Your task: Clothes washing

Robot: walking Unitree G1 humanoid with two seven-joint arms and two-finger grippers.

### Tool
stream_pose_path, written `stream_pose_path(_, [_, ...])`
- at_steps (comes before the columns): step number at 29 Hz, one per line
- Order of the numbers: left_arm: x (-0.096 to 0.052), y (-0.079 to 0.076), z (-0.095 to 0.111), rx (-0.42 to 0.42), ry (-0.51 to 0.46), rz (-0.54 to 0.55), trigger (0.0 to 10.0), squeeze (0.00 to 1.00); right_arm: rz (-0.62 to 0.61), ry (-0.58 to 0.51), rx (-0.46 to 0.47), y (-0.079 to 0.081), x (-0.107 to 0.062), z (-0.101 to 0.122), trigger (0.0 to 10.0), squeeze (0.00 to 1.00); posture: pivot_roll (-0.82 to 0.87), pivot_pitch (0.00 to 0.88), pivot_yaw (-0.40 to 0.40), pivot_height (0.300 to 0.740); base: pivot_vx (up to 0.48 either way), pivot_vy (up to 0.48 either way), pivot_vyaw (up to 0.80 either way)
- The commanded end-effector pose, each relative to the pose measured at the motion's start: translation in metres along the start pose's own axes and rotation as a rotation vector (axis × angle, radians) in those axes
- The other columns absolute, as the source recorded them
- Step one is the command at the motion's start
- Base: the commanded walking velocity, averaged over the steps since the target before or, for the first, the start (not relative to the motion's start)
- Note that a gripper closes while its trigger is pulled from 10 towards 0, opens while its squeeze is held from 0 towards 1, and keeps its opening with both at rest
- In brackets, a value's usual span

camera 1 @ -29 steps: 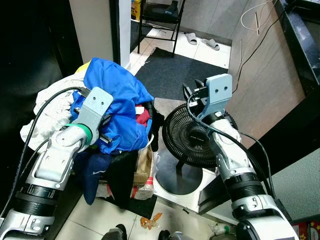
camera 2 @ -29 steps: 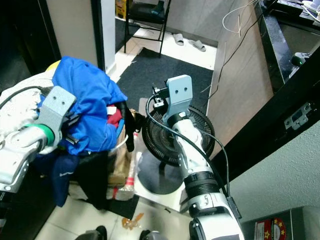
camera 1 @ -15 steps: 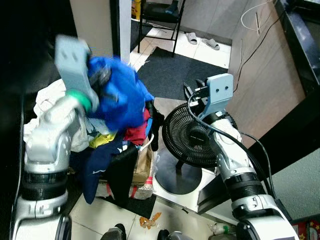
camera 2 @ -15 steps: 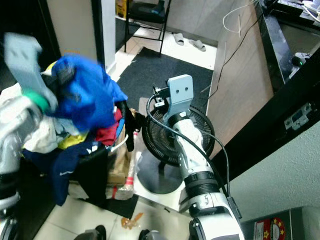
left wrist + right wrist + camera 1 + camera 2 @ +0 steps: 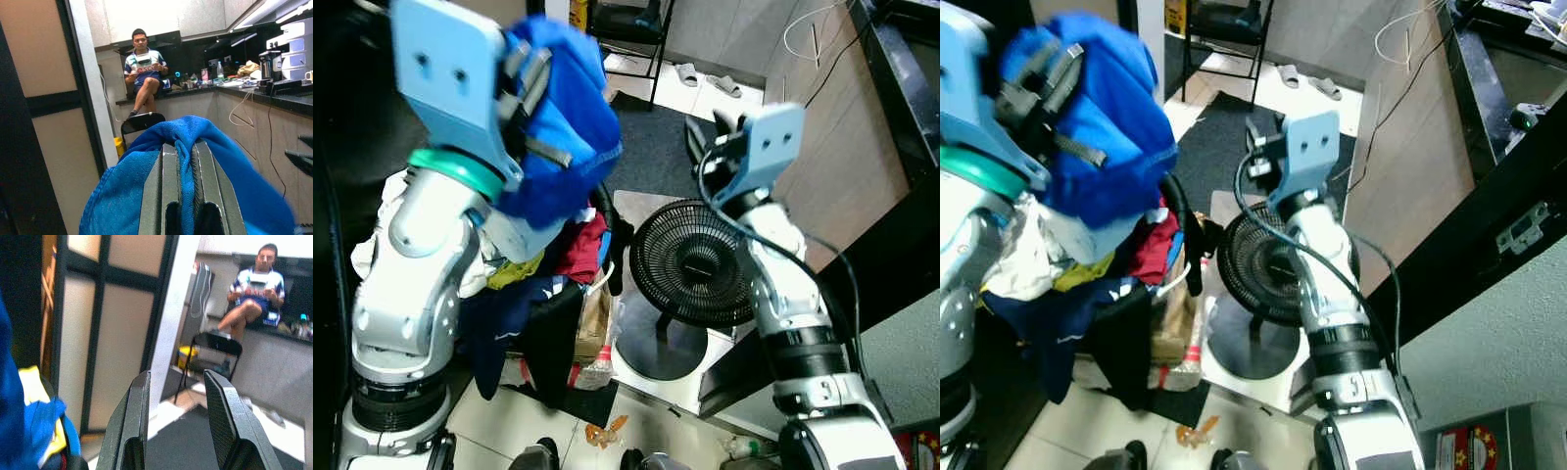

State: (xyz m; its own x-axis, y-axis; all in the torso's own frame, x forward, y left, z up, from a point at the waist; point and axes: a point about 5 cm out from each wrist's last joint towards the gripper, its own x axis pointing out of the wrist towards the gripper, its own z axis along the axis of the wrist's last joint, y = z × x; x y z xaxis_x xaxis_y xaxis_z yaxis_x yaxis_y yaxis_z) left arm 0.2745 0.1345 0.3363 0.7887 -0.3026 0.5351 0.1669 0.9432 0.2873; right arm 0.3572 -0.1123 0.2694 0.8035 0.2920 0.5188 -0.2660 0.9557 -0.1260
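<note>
Laundry heap [image 5: 524,279] (mixed white, yellow, red and navy clothes piled on a dark basket) sits low on the robot's left, beside the black round-grilled floor fan [image 5: 690,264] on its dark round base. One item is off the pile: a bright blue fabric garment [image 5: 558,132], bunched and lifted high above the heap.

Left hand [image 5: 186,161]: fingers pressed together with a fold of the blue garment pinched between them; the cloth drapes over both fingers in the wrist view. The grip looks firm, though most of the fabric hangs loose below.

Right hand [image 5: 176,406]: fingers spread, holding nothing, raised above the fan and well apart from the garment.

A person [image 5: 142,63] sits on the dark kitchen counter [image 5: 195,93] across the room, above a black folding chair [image 5: 142,122]. Dark doormat [image 5: 646,147] and grey slippers [image 5: 710,80] lie on the floor beyond the fan.

Step in hand, as I read it: pick-out phase, one garment pulled from the pile and carried. Washer not visible from here, so the load step isn't started.

Next move calls for:
- keeping the pinch closed while turning or walking toward the machine
- keeping hanging cloth off the fan grille and the heap, snag risk
- right hand could support the trailing bulk if it droops
</note>
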Motion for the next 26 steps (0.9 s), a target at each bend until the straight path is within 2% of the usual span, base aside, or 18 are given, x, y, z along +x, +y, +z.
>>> stream_pose_path(1, [0.002, -0.002, 0.004, 0.000, -0.033, 0.002, 10.0, 0.00, -0.004, 0.011, 0.013, -0.001, -0.002, -0.002, 10.0, 0.00, 0.08, 0.056, -0.082, 0.740, 0.000, 0.000, 0.00])
stream_pose_path(4, [0.011, -0.003, -0.006, -0.031, -0.008, 0.001, 10.0, 0.00, -0.019, 0.015, 0.017, -0.002, -0.006, -0.002, 10.0, 0.00, 0.07, 0.056, -0.055, 0.740, 0.000, 0.000, 0.00])
stream_pose_path(9, [0.013, -0.005, -0.013, -0.003, 0.021, -0.027, 10.0, 0.00, -0.053, 0.020, 0.020, -0.003, -0.012, -0.002, 10.0, 0.00, 0.07, 0.059, -0.016, 0.740, 0.000, 0.000, 0.00])
stream_pose_path(12, [0.015, 0.000, -0.016, 0.030, 0.041, -0.028, 10.0, 0.00, -0.084, 0.029, 0.032, -0.005, -0.018, -0.004, 10.0, 0.00, 0.07, 0.061, -0.006, 0.740, 0.000, 0.000, 0.00])
stream_pose_path(14, [0.017, 0.010, -0.016, 0.043, 0.049, -0.009, 10.0, 0.00, -0.098, 0.040, 0.046, -0.003, -0.020, -0.008, 10.0, 0.00, 0.08, 0.062, 0.000, 0.740, 0.000, 0.000, 0.00])
stream_pose_path(19, [0.018, 0.019, -0.015, 0.058, 0.047, 0.019, 10.0, 0.00, -0.096, 0.044, 0.060, -0.001, -0.018, -0.009, 10.0, 0.00, 0.09, 0.063, -0.006, 0.740, 0.000, 0.000, 0.00])
stream_pose_path(26, [0.018, 0.020, -0.016, 0.051, 0.051, 0.030, 10.0, 0.00, -0.095, 0.048, 0.068, -0.002, -0.015, -0.008, 10.0, 0.00, 0.10, 0.062, -0.009, 0.740, 0.000, 0.000, 0.00])
